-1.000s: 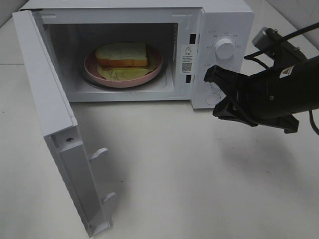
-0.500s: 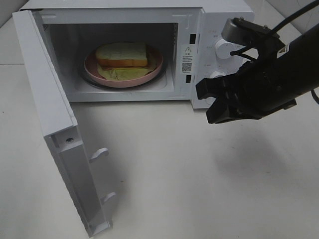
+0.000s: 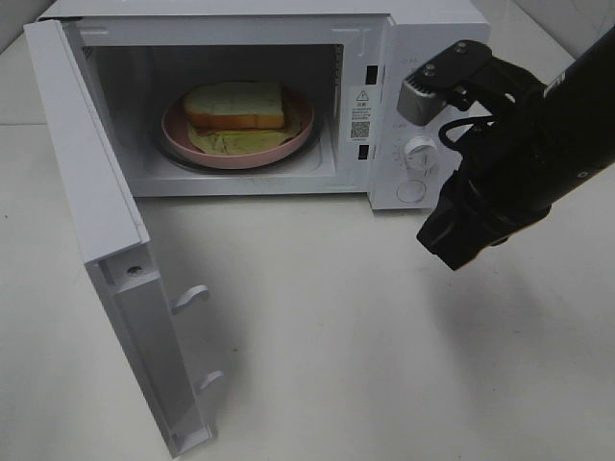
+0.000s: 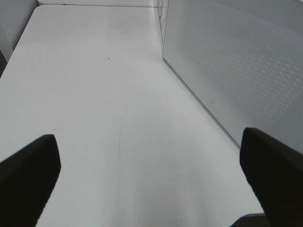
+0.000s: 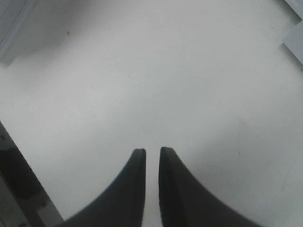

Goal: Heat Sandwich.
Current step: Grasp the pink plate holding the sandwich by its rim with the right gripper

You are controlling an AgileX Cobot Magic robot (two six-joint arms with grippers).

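Observation:
The sandwich [image 3: 235,106], white bread with a tan crust over pale yellow-green filling, lies on a round pink plate [image 3: 300,133] inside the open white microwave [image 3: 432,29]. Its door [image 3: 106,221] is swung wide to the left. My right gripper [image 3: 450,252] hangs in front of the control panel, pointing down at the table. In the right wrist view its fingers [image 5: 137,170] stand almost together with nothing between them. My left gripper [image 4: 149,139] is open above bare table beside a perforated white microwave panel [image 4: 236,61]. It does not show in the high view.
The lower knob [image 3: 420,151] shows just left of my right arm, whose wrist camera [image 3: 432,82] covers the upper part of the panel. The white tabletop [image 3: 336,336] spreads in front of the microwave. The open door juts toward the front left.
My right arm has swung up and right in front of the control panel. Its gripper has turned from pointing left to pointing down. The sandwich, plate and door have not moved.

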